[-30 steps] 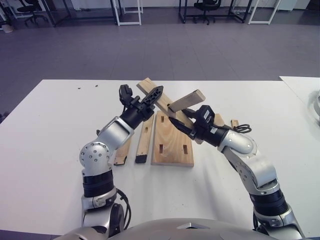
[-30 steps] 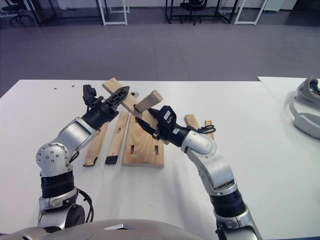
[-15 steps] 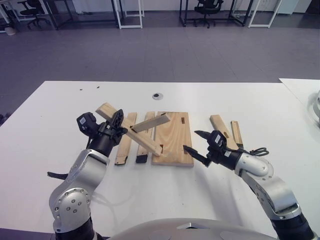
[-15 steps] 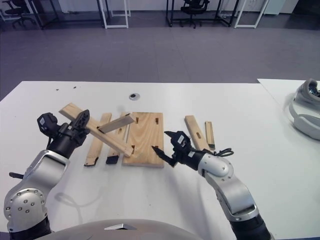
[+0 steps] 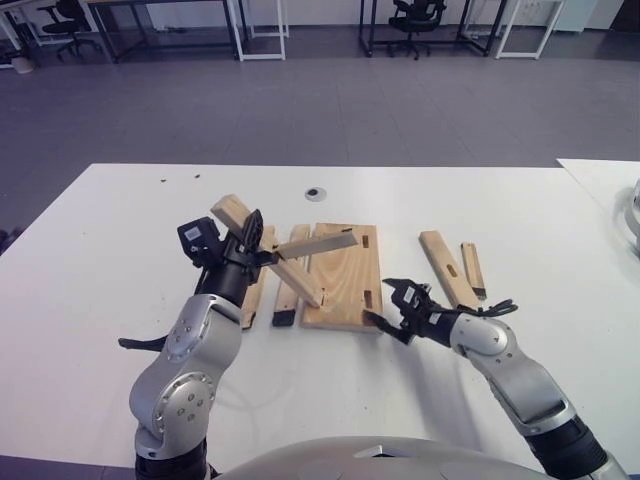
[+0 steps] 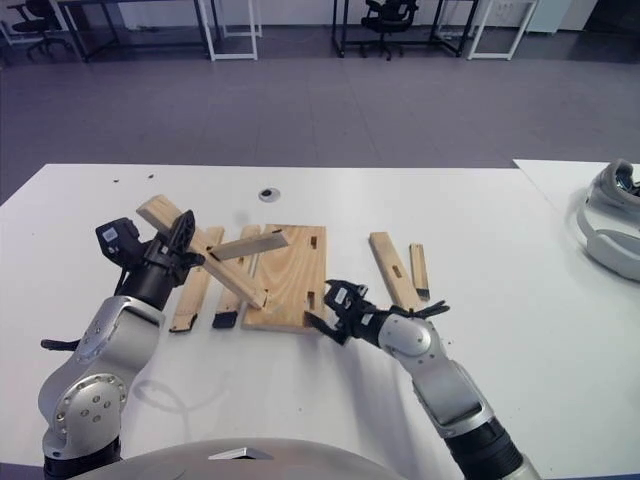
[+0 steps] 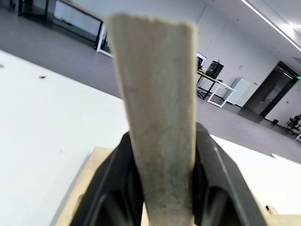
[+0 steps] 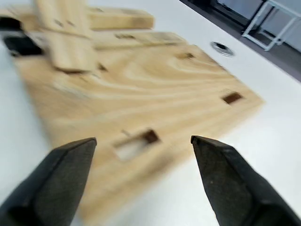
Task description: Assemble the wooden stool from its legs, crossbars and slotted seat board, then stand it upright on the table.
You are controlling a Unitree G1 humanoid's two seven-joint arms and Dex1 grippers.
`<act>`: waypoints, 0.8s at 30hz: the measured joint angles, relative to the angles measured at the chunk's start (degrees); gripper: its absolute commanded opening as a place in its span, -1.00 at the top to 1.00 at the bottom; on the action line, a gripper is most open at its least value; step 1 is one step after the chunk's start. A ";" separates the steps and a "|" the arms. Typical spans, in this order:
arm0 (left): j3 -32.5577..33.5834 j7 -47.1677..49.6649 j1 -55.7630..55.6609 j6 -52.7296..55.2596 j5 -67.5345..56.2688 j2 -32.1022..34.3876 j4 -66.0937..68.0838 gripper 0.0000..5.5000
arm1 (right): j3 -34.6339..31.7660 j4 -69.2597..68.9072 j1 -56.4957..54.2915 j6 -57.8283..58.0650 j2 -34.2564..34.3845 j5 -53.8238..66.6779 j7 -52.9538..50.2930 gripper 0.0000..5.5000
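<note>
Left pincer (image 5: pixel 251 234) clenches joined leg (image 5: pixel 300 284); right pincer (image 5: pixel 386 303) gapes beside seat board (image 5: pixel 345 288), loose legs (image 5: pixel 447 266) flanking

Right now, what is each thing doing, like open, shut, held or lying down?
Left gripper, shut on the joined leg and crossbar.
Joined leg and crossbar, held tilted over the loose sticks.
Right gripper, open, by the seat board.
Seat board, lying flat.
Sticks left of the board, lying flat.
Sticks right of it, lying flat.

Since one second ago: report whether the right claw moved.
Yes: right claw pulled back from over the pale slotted wooden board to its near-right corner.
</note>
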 measured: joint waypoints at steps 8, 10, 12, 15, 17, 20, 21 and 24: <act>-7.47 -1.59 -3.00 -2.04 10.44 -0.82 1.11 0.63 | -5.55 5.76 -2.75 0.87 -3.00 -5.80 -4.98 -0.37; -5.96 -1.48 -2.90 -2.15 10.43 -2.98 1.46 0.63 | -1.28 6.04 -1.27 0.80 -4.00 -8.31 -3.06 -0.37; -4.87 -1.41 -2.07 -2.14 10.41 -4.16 1.20 0.63 | -0.67 5.74 -1.08 0.80 -4.04 -8.55 -2.24 -0.37; -3.42 -1.61 0.14 -2.26 10.40 -5.20 0.14 0.63 | -0.68 4.22 -1.09 0.82 -3.99 -8.23 -0.63 -0.37; -3.26 -2.13 1.75 -2.77 10.57 -5.27 -1.06 0.63 | -0.71 4.02 -1.13 0.75 -3.88 -8.00 0.10 -0.37; -3.57 -2.79 4.42 -4.26 11.27 -5.33 -2.72 0.63 | -0.91 3.65 -1.27 0.75 -3.62 -6.47 1.62 -0.37; -3.57 -2.78 5.07 -4.84 11.64 -5.46 -3.20 0.63 | -0.87 3.52 -1.27 0.74 -3.41 -6.25 2.19 -0.37; -4.17 -2.79 5.40 -5.64 13.50 -6.14 -3.38 0.63 | -0.66 2.18 -1.27 0.38 -3.14 -5.66 3.47 -0.37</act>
